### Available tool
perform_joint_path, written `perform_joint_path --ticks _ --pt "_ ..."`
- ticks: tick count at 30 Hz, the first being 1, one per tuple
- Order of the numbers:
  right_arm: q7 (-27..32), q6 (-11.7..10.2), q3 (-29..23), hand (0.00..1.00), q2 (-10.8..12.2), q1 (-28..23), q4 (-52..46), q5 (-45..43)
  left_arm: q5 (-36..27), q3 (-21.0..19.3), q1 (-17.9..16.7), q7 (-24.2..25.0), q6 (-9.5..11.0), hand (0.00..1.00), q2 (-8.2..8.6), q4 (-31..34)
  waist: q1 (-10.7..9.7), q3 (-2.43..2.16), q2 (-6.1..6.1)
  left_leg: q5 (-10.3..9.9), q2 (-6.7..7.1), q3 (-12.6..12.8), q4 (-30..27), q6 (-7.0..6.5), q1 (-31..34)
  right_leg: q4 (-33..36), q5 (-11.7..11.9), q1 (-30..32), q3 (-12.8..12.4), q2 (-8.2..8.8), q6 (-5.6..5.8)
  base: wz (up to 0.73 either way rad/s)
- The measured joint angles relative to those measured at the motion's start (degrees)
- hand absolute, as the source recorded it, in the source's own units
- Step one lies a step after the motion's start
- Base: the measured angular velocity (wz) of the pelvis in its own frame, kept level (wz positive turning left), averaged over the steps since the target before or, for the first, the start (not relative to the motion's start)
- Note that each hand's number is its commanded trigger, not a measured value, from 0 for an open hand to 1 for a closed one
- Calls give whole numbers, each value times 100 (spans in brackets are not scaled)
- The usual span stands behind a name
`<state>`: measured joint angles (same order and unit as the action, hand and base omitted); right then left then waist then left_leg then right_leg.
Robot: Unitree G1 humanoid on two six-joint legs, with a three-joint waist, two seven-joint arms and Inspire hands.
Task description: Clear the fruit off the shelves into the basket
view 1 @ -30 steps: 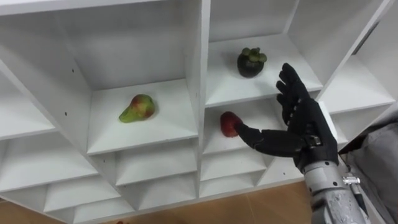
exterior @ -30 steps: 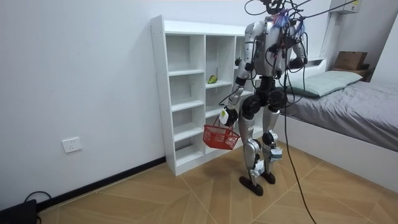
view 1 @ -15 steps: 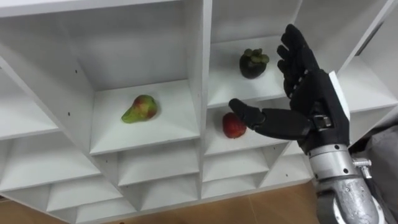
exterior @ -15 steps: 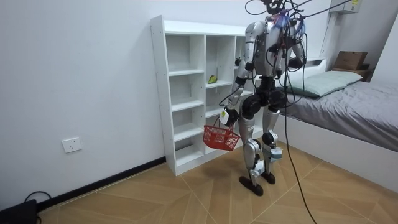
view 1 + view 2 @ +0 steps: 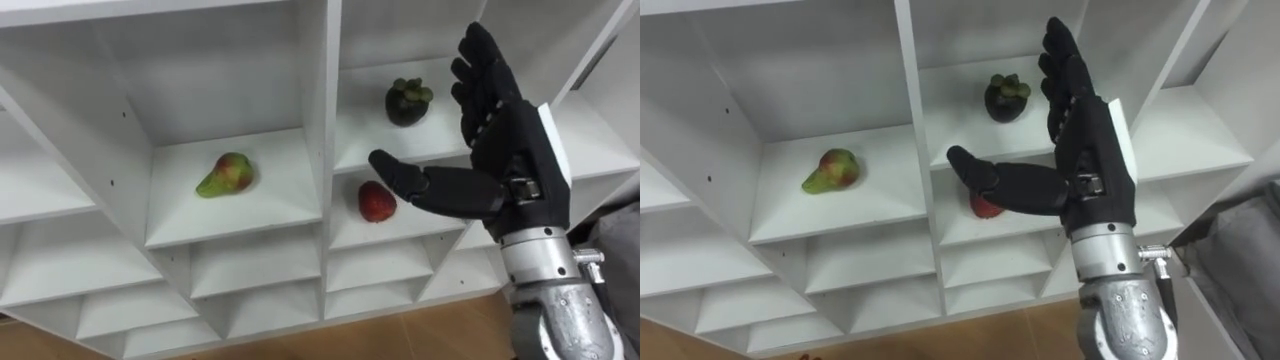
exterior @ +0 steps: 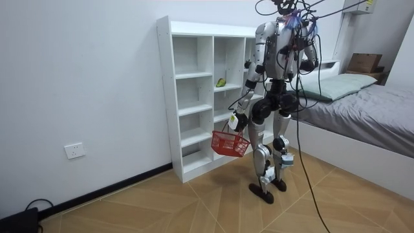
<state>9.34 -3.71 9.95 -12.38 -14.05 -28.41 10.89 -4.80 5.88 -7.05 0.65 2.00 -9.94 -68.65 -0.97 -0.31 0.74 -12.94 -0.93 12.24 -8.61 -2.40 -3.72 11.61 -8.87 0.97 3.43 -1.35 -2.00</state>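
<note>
- The robot stands upright in front of the white closet (image 6: 194,97). The bed (image 6: 362,103) is on the room view's right.
- The right hand (image 5: 505,165) is raised in front of the closet's compartments. It is released: the fingers point straight up and the thumb is stretched out toward the left. It grasps nothing.
- The dark round fruit (image 5: 407,101) sits on a shelf just left of the raised fingers.
- The red fruit (image 5: 376,201) lies on the shelf directly below, just under the thumb tip. Contact between the two cannot be determined.
- The pear (image 5: 224,175) lies on its side in the next compartment to the left, well apart from the hand.
- The left hand (image 6: 237,121) hangs low at the robot's side, closed round the handle of the red basket (image 6: 228,142). The basket hangs clear of the floor.
</note>
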Motion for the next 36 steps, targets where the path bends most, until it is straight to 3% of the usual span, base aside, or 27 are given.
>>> perform_joint_path --ticks 11,16,20,28,36 --pt "257 -22 -30 0 11 259 -5 -466 46 -18 -47 -47 6 100 -1 5 3 10 -33 0 -2 -85 3 1 25 -11 0 -22 132 12 0 4" --pt "626 -78 -16 0 45 301 42 -458 53 -17 -39 -102 3 100 4 99 156 11 -46 1 3 -142 -6 1 -46 -99 0 -137 197 21 0 6" --pt "689 -78 7 0 53 444 154 -491 73 -21 2 -211 1 100 17 140 297 40 -43 0 2 -163 6 2 -87 -107 0 -190 227 21 0 3" --pt "702 -77 11 0 115 554 391 -494 229 -28 -14 -335 -79 100 22 123 310 47 -48 0 6 -293 -6 2 -55 -108 0 -208 386 35 0 8" --pt "725 -75 107 0 133 581 787 -666 336 -33 27 -449 -126 100 35 126 319 61 -7 1 13 -310 -13 0 -47 -112 0 -208 389 39 0 1"
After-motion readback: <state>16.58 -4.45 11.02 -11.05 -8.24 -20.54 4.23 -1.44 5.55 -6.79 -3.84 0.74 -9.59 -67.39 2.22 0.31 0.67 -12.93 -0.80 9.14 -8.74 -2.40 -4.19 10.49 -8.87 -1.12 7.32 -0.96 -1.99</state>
